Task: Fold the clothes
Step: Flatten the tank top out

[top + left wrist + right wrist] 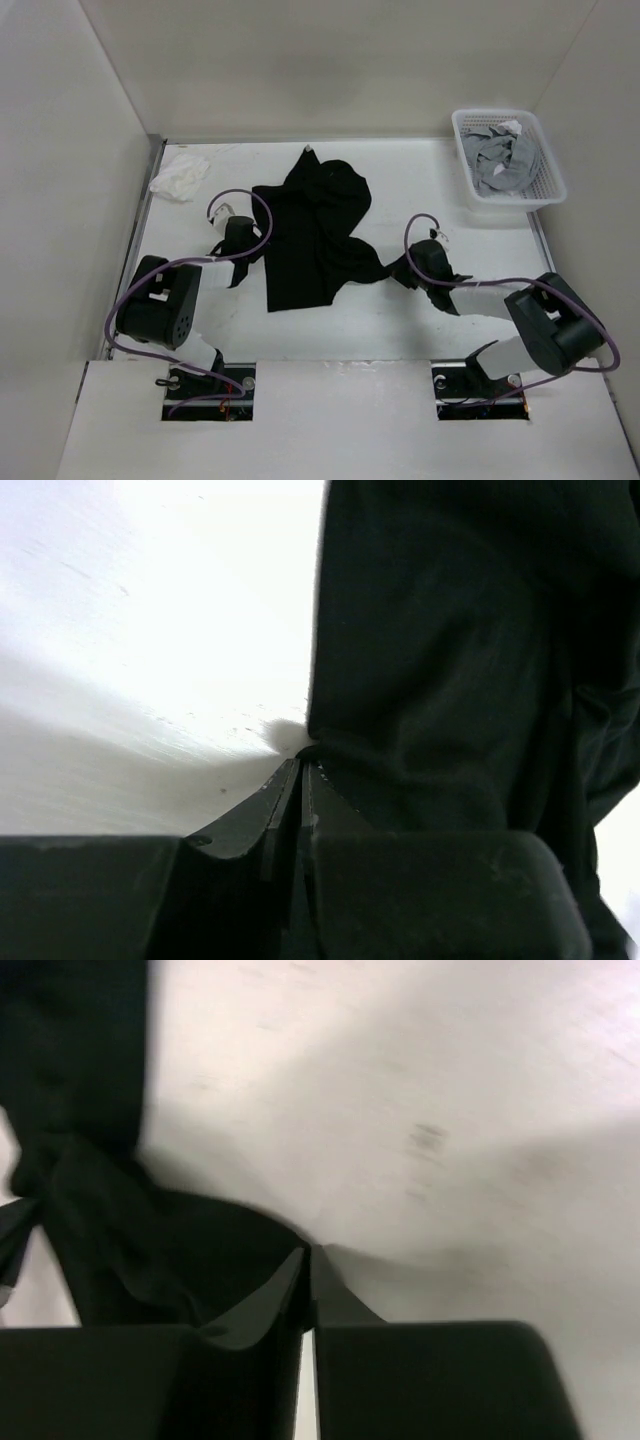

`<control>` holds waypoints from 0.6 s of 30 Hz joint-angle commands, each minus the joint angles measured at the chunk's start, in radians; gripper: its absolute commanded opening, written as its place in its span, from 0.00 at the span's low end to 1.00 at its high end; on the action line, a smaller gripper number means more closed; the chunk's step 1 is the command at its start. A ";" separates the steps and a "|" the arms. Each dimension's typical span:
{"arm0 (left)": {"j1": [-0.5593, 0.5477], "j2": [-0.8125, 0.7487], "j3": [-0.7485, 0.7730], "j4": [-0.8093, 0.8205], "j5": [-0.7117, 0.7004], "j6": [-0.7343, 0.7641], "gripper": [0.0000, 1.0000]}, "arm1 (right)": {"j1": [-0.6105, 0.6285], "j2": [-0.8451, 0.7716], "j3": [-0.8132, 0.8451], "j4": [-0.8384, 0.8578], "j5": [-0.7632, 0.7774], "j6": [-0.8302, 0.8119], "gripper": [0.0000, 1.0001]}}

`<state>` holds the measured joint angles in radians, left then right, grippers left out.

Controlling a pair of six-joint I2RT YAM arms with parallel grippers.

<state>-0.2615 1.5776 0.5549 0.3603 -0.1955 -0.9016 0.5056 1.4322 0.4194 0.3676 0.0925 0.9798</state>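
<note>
The clothes [315, 235] are one black garment lying rumpled on the white table [420, 190], stretched between my two arms. My left gripper [245, 265] sits at its left edge. In the left wrist view its jaws [301, 762] are shut and pinch the fabric's edge [450, 680] at their tips. At the garment's right tip is my right gripper [402, 272]. The right wrist view shows this gripper [308, 1252] shut on a drawn-out point of the black fabric [150, 1250]. How much fabric lies between the pads is hidden.
A white basket [500, 207] with grey garments [500, 160] stands at the back right. A small white rumpled cloth [180, 178] lies at the back left. White walls close in the table on three sides.
</note>
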 commanded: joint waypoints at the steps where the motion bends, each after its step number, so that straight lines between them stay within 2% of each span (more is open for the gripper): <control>1: 0.017 -0.063 0.025 -0.012 -0.031 0.013 0.05 | -0.003 -0.107 -0.022 0.070 0.111 0.025 0.20; 6: 0.000 -0.146 0.025 -0.063 -0.077 0.032 0.08 | 0.033 -0.245 0.039 -0.113 0.291 -0.168 0.44; 8: -0.009 -0.186 0.014 -0.092 -0.090 0.055 0.13 | 0.058 -0.262 0.073 -0.174 0.317 -0.229 0.51; 12: -0.026 -0.266 -0.038 -0.167 -0.099 0.092 0.25 | 0.133 -0.247 0.131 -0.291 0.300 -0.348 0.50; 18: -0.083 -0.405 -0.139 -0.357 -0.085 0.101 0.30 | 0.178 -0.173 0.211 -0.377 0.256 -0.405 0.55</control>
<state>-0.3111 1.2366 0.4629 0.1455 -0.2737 -0.8246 0.6651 1.2385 0.5690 0.0616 0.3565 0.6476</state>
